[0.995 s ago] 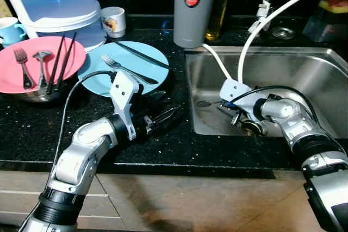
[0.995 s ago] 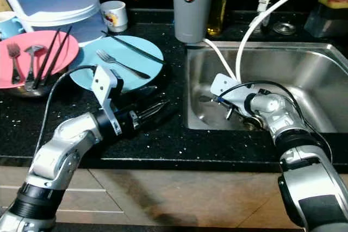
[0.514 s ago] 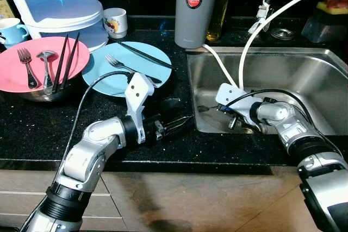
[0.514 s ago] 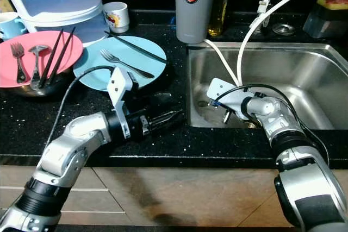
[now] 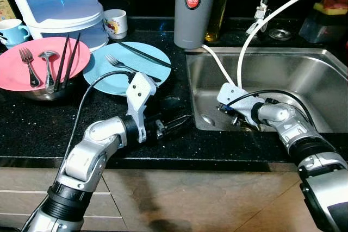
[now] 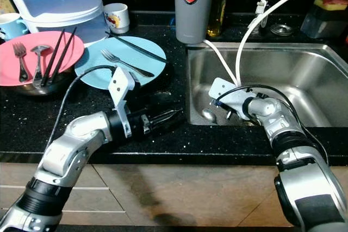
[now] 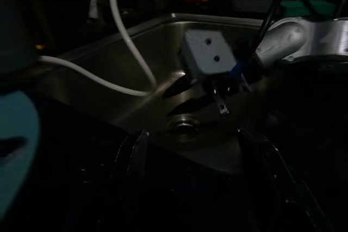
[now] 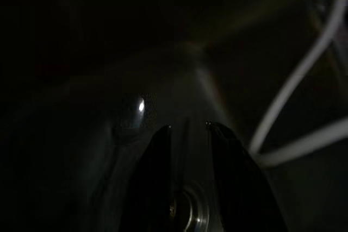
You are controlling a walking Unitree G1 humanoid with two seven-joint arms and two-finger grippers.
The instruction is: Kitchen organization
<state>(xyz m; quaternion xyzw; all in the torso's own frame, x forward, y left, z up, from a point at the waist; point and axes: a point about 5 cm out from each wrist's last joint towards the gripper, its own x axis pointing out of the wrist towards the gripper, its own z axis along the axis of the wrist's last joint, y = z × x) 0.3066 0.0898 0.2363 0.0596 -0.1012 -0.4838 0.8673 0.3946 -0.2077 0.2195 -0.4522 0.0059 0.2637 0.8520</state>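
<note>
The right tool (image 6: 227,113) sits low inside the stainless steel sink (image 5: 304,74), its two black fingers (image 8: 163,150) a narrow gap apart and holding nothing. It points at a rounded shiny metal piece, apparently a spoon bowl (image 6: 209,115), lying on the sink floor at about 9 o'clock from the tool, near the drain; the low pose suits reaching for it. The right forearm bends down over the sink's front rim, wrist turned toward the left wall.

The left tool (image 5: 176,124) hovers just above the black speckled surface (image 5: 32,129) beside the sink's left edge, its long fingers spread open and empty, aimed toward the basin as if ready to assist. Its elbow hangs off the front edge.

At 11 o'clock from it lies a light blue plate (image 5: 117,74) carrying a fork (image 5: 128,68) and a dark knife (image 5: 142,55); further out, a pink plate (image 5: 22,77) holds cutlery and chopsticks.
</note>
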